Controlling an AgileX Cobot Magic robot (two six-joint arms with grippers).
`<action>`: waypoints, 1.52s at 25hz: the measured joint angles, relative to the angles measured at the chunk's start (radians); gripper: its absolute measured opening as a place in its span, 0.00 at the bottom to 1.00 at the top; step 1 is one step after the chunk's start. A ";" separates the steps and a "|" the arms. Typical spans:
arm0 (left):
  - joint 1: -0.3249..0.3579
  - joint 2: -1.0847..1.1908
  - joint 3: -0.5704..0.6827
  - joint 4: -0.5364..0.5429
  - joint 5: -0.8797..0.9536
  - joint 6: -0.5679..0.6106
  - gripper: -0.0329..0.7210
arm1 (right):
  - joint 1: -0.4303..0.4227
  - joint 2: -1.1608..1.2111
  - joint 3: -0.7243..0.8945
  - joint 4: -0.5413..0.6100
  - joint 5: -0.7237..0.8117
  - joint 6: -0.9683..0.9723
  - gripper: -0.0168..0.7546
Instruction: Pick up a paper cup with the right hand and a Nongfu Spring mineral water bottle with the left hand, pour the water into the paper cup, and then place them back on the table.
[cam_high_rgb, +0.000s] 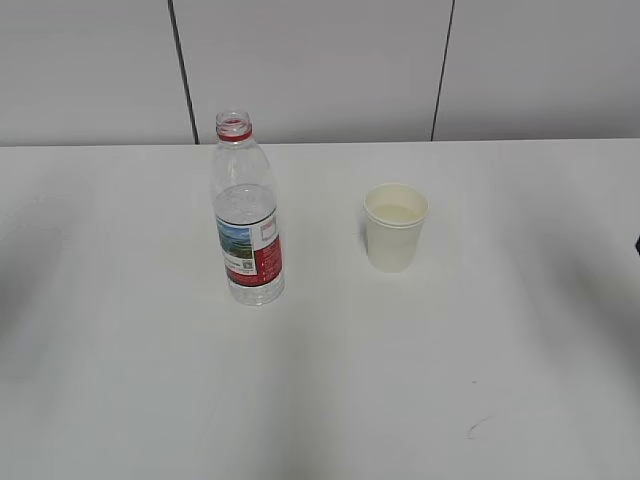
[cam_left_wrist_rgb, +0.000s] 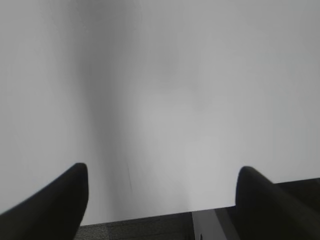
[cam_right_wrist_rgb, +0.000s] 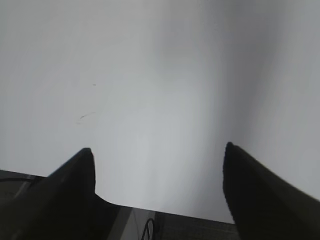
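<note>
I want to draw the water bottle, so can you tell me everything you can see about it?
The Nongfu Spring mineral water bottle is tall, clear plastic, standing upright on the white table, left of the paper cup and apart from it. Its cap is off, and a red ring circles the open neck. A red-and-white label with a green landscape picture wraps its lower half. Nothing grips it.

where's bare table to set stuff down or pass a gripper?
Bare white tabletop lies left of the uncapped clear plastic bottle with the red-and-white label, right of the cream paper cup, and across the whole front. Between the two is a narrower lane. Nothing is crowded.
</note>
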 joint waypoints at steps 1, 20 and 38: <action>0.000 -0.035 0.029 0.000 0.000 0.000 0.76 | 0.000 -0.024 0.021 0.000 0.000 -0.002 0.78; 0.000 -0.530 0.355 -0.055 0.012 -0.001 0.76 | 0.000 -0.300 0.262 -0.023 0.002 -0.021 0.78; 0.000 -0.742 0.459 -0.095 -0.029 -0.001 0.76 | 0.000 -0.647 0.641 -0.092 -0.138 -0.049 0.78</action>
